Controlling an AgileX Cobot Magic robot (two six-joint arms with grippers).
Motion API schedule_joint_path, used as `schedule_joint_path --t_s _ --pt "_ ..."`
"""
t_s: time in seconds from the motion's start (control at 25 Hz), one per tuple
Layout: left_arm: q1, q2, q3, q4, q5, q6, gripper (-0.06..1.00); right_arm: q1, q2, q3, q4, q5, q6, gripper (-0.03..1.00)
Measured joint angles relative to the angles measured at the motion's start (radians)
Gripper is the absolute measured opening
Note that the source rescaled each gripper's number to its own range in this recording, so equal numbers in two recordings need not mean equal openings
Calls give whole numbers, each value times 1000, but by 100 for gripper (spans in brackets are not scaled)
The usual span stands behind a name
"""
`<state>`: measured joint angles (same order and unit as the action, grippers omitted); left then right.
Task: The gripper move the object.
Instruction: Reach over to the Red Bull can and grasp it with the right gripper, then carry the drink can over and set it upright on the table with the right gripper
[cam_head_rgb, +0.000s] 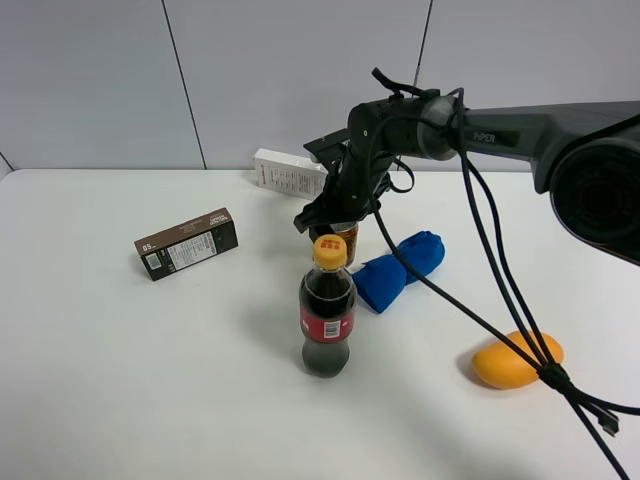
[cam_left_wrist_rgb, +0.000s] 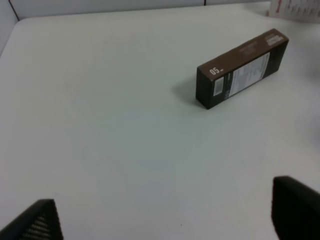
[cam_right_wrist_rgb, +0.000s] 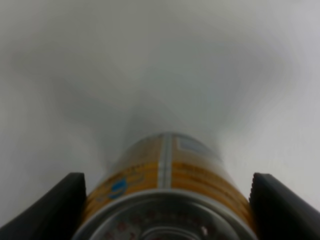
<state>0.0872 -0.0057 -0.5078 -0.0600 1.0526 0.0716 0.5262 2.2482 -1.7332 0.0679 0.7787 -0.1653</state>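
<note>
The small gold-orange can (cam_head_rgb: 347, 240) stands on the white table (cam_head_rgb: 120, 380), just behind the cola bottle (cam_head_rgb: 327, 310). My right gripper (cam_head_rgb: 335, 220) comes down on it from above, reaching left across the middle. In the right wrist view the can (cam_right_wrist_rgb: 165, 185) fills the gap between the two dark fingers (cam_right_wrist_rgb: 55, 210), which touch its sides; the right gripper (cam_right_wrist_rgb: 167, 212) is shut on it. My left gripper (cam_left_wrist_rgb: 167, 220) is open and empty, high over bare table, and does not show in the high view.
A brown box (cam_head_rgb: 187, 243) lies at the left and also shows in the left wrist view (cam_left_wrist_rgb: 242, 68). A white box (cam_head_rgb: 290, 172) sits behind the can. A blue cloth (cam_head_rgb: 400, 268) lies right of the can. An orange mango (cam_head_rgb: 515, 360) lies front right under black cables (cam_head_rgb: 520, 330).
</note>
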Motion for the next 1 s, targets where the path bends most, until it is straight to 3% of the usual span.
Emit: schedule_joint_path --t_s 0.28,0.56,1.0 --pt "0 0 0 0 0 0 100 0 -20 -131 -68 160 2 1" --pt "0 0 0 0 0 0 100 -1 -123 -268 -183 411 54 1" --pt "0 0 0 0 0 0 100 -136 -293 -271 -232 449 90 1"
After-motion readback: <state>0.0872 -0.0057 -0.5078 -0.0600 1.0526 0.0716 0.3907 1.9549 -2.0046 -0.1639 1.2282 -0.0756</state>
